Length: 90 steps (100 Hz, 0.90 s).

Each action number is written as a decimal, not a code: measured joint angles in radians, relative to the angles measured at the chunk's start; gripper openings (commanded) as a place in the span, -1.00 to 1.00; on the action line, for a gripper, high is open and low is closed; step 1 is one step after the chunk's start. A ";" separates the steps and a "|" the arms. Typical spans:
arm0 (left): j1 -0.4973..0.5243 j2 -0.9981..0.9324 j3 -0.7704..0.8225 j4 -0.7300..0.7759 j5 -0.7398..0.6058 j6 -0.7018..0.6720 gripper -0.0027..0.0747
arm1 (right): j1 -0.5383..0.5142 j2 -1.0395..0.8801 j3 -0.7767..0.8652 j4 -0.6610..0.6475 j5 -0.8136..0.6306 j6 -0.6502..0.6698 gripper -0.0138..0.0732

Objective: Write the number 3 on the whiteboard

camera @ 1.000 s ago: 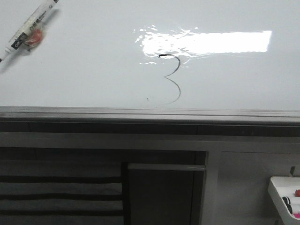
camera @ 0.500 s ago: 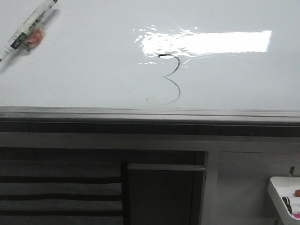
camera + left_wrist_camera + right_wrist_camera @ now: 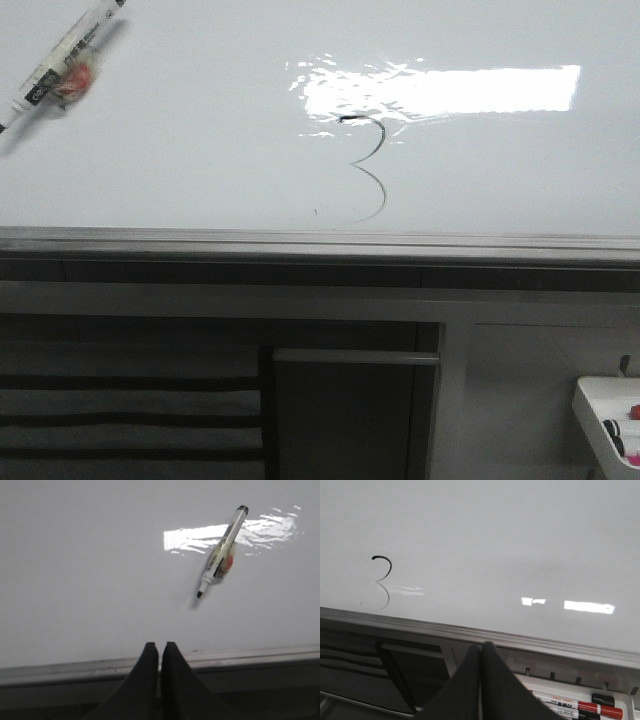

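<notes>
The whiteboard (image 3: 180,150) fills the upper half of the front view, with a grey rail (image 3: 320,240) along its lower edge. A thin black number 3 (image 3: 354,164) is drawn just under a glare patch, and it also shows in the right wrist view (image 3: 390,566). A white marker pen (image 3: 60,62) with a black tip and cap rests slanted on the board at far upper left. In the left wrist view that marker (image 3: 222,552) lies well apart from my left gripper (image 3: 160,647), which is shut on nothing near the rail. My right gripper (image 3: 480,647) is shut and empty too, below the rail. Neither gripper shows in the front view.
A white tray (image 3: 595,395) at lower right holds markers, among them a red-capped one (image 3: 580,707). Under the board stand dark slatted cabinet panels (image 3: 120,400) and a door with a bar handle (image 3: 355,356).
</notes>
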 measured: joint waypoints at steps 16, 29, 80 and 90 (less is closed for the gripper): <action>0.002 -0.002 0.030 0.369 -0.018 -0.399 -0.98 | 0.000 -0.002 0.000 -0.001 0.000 0.000 -0.86; 0.004 -0.002 0.030 0.475 -0.024 -0.503 -0.98 | 0.000 -0.002 0.000 -0.001 0.002 0.000 -0.86; 0.004 -0.002 0.030 0.500 -0.026 -0.530 -0.98 | 0.000 -0.002 0.000 -0.001 0.002 0.000 -0.86; 0.004 -0.002 0.030 0.500 -0.026 -0.530 -0.98 | 0.000 -0.002 0.000 -0.001 0.002 0.000 -0.86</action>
